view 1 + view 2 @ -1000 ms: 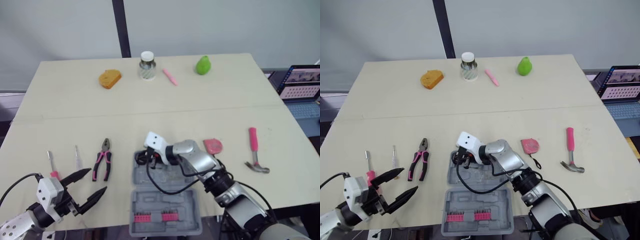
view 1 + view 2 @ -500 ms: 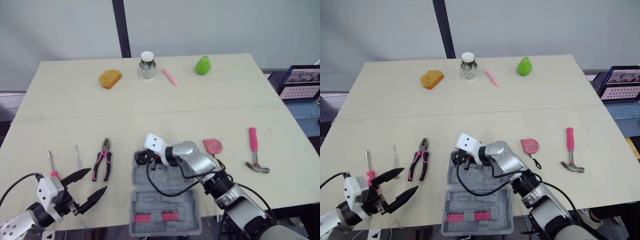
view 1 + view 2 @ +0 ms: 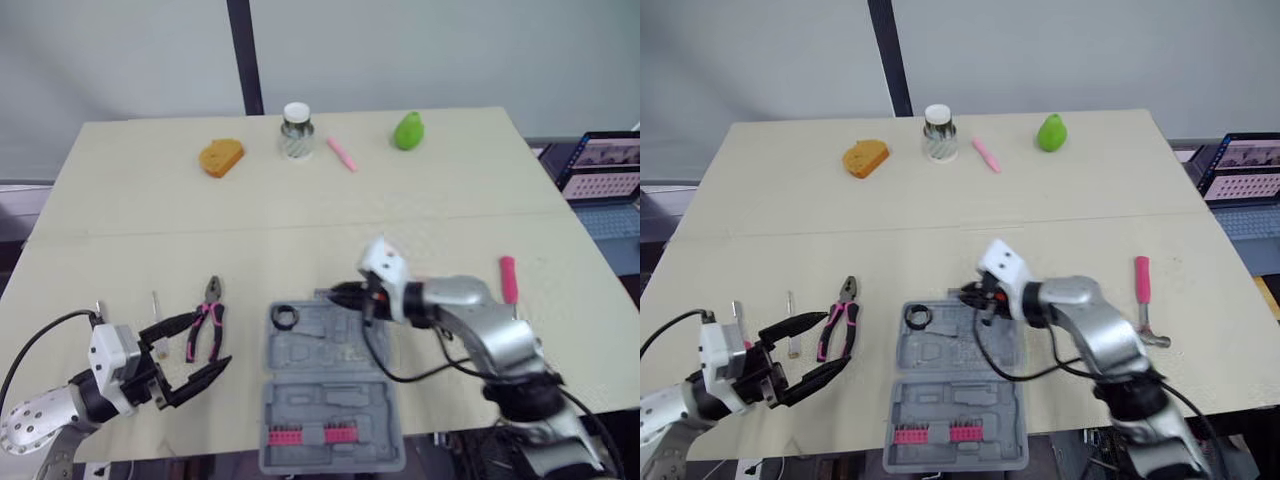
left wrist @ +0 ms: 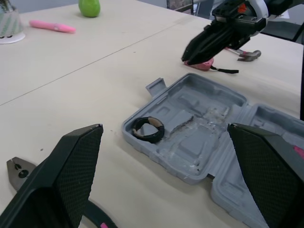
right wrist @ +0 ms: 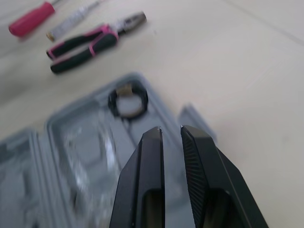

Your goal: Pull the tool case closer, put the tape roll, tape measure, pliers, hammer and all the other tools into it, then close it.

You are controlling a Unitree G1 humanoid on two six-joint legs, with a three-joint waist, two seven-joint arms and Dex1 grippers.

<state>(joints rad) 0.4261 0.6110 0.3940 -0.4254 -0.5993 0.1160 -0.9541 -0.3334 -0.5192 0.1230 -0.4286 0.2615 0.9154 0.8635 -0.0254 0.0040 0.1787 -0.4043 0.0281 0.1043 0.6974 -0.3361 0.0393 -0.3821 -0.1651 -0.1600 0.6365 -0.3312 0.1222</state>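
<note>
beige table [image 3: 300, 200], near edge: the tool case [image 3: 330, 400] lies open, the tape roll [image 3: 285, 317] seated in its ten o'clock corner. the right gripper [image 3: 328, 294] hangs over the case's twelve o'clock rim, fingers almost together, holding nothing. the left gripper [image 3: 212, 340], spread wide and empty, hovers by the pliers [image 3: 205, 320] at the case's nine o'clock. step judged in hand: loading. next, the tape measure [image 4: 202, 64] or the hammer [image 3: 508, 280], toward two o'clock, calls for wider fingers.

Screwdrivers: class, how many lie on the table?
2. The red-handled screwdriver lies farthest to the robot's left; the clear-handled screwdriver lies between it and the pliers. None appears hidden.
</note>
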